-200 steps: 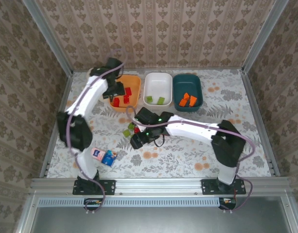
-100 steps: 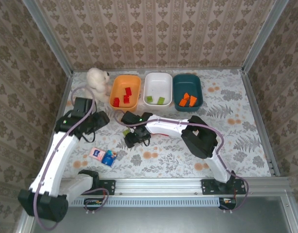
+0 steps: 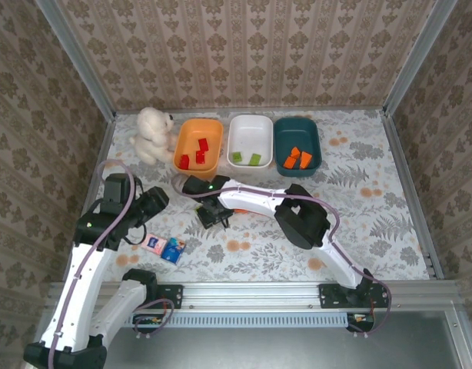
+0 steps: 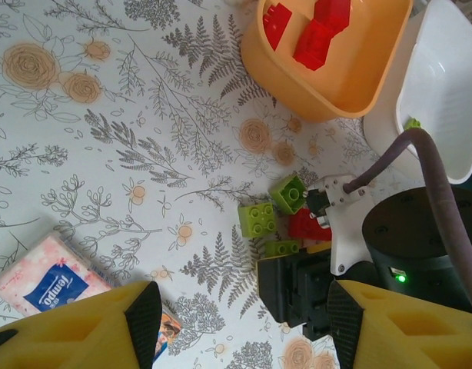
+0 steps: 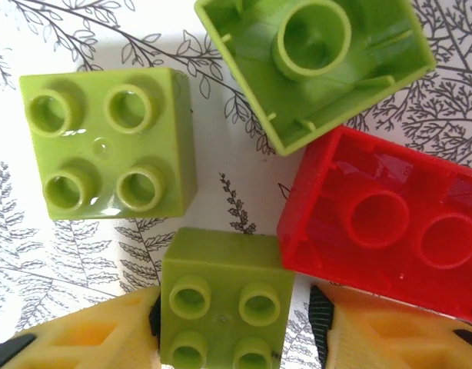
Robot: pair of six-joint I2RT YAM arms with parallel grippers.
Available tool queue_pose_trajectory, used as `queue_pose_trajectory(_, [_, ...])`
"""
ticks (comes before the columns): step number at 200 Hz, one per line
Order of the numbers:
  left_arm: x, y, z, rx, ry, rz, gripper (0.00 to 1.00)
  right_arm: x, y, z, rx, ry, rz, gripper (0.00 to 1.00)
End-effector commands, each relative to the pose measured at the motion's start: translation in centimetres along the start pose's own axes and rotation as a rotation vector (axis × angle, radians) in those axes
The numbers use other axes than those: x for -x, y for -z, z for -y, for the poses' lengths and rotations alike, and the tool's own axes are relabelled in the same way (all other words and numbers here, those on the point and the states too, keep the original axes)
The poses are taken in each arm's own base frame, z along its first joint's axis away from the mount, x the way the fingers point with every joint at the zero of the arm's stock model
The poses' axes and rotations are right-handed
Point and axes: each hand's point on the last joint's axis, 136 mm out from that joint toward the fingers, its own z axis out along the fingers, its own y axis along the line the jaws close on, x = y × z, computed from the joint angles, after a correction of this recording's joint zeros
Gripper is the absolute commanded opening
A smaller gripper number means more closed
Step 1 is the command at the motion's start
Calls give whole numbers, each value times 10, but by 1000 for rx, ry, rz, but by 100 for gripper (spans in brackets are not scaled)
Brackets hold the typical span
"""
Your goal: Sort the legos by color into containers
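Observation:
A loose cluster of legos lies on the floral table: a lime green brick (image 5: 109,142), an overturned lime green brick (image 5: 317,65), a red brick (image 5: 390,231) and a smaller lime green brick (image 5: 224,300). My right gripper (image 5: 234,311) straddles that smaller brick. Its left pad touches the brick and a thin gap shows at its right pad. In the top view, my right gripper (image 3: 213,214) is low over the cluster. My left gripper (image 4: 240,323) hangs open and empty to the left of the cluster. The orange tray (image 3: 213,163) holds red bricks, the white tray (image 3: 250,123) green ones, the teal tray (image 3: 297,125) orange ones.
A white plush toy (image 3: 153,132) sits left of the orange tray. Pink and blue packets (image 3: 165,247) lie near the left arm's base. The right arm's long white link (image 3: 251,201) crosses the table's middle. Metal frame rails border the table.
My left arm has pulled back from over the orange tray to the near left. My right gripper has come down and its fingers have narrowed around the small green brick.

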Motion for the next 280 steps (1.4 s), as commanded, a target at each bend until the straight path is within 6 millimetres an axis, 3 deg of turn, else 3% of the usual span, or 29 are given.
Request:
queue_pose_trajectory(1, [-5,-1,-3,2,20,-18,61,-8,-10,4,-78,54,-29,49])
queue_pose_trajectory(22, [-9,-4,-5,3,21,-31,61,-4,-9,1,-76,62,-18,40])
queue_pose_trajectory(37, [-13,-7,-6,4,18,-45,60,2,3,2,-78,63,7,35])
queue_pose_trajectory(62, [-25,-14,-8,-11,3,-80,60,17,51,10,-58,40,99,31])
queue_pose_trajectory(94, [-44,-31,-1,-62,4,-150,60,37,120,59,-38,-84,222,29])
queue_pose_trajectory(118, [-53,-45,7,-75,-12,-185,60,54,139,104,-24,-186,264,29])
queue_pose_trajectory(147, [-57,-60,20,-79,-52,-210,60,83,123,157,-7,-320,258,29])
queue_pose_trajectory(203, [-55,-70,33,-78,-70,-216,60,157,82,216,38,-468,302,30])
queue_pose_trajectory(245, [-60,-71,36,-77,-93,-223,60,178,37,230,148,-540,307,34])
queue_pose_trajectory(280, [-59,-69,35,-70,-92,-220,60,172,9,235,164,-584,254,36])
